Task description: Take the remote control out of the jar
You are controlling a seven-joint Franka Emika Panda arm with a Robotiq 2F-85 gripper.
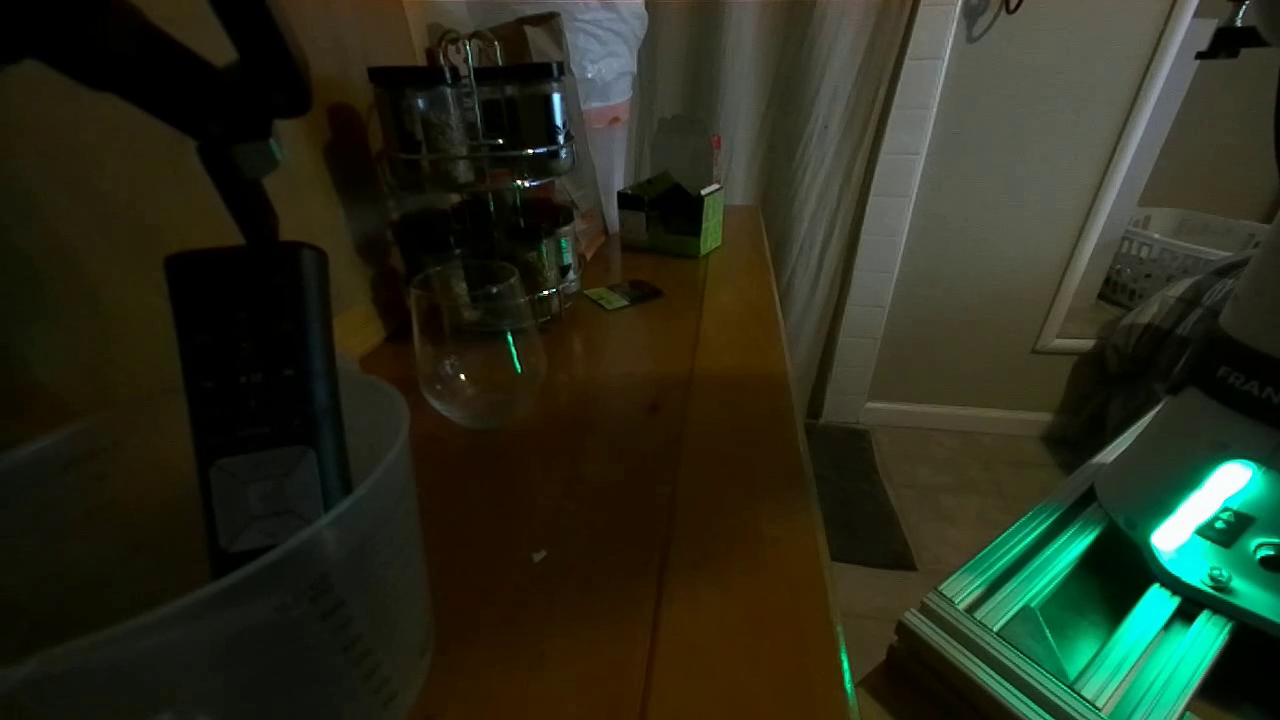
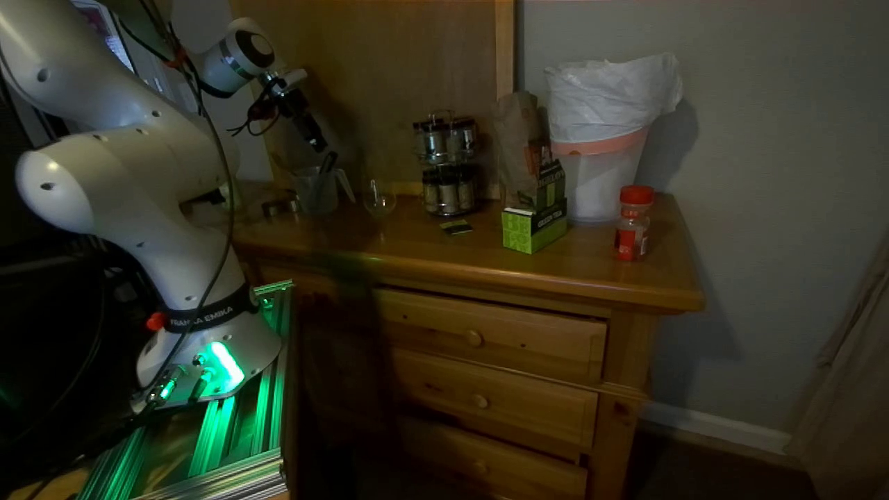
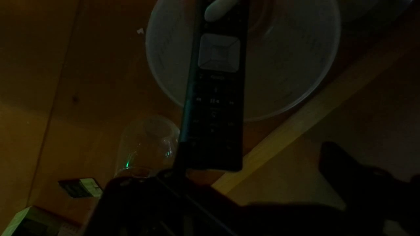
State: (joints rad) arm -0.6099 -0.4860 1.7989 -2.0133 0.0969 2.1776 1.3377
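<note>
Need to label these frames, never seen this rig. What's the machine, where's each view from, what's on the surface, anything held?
The machine is a white robot arm ending in dark jaws. The exterior views are shot from outside it; the wrist view looks down from the arm. The surface is a wooden dresser top, bearing a translucent measuring jug, clear glass, small racked jars, green tea box, red-lidded jar and bag-draped bucket. A black remote control leans inside the jug, one end above the rim. Nothing is held: the jaws stand open near that end; whether they touch it, I can't tell.
</note>
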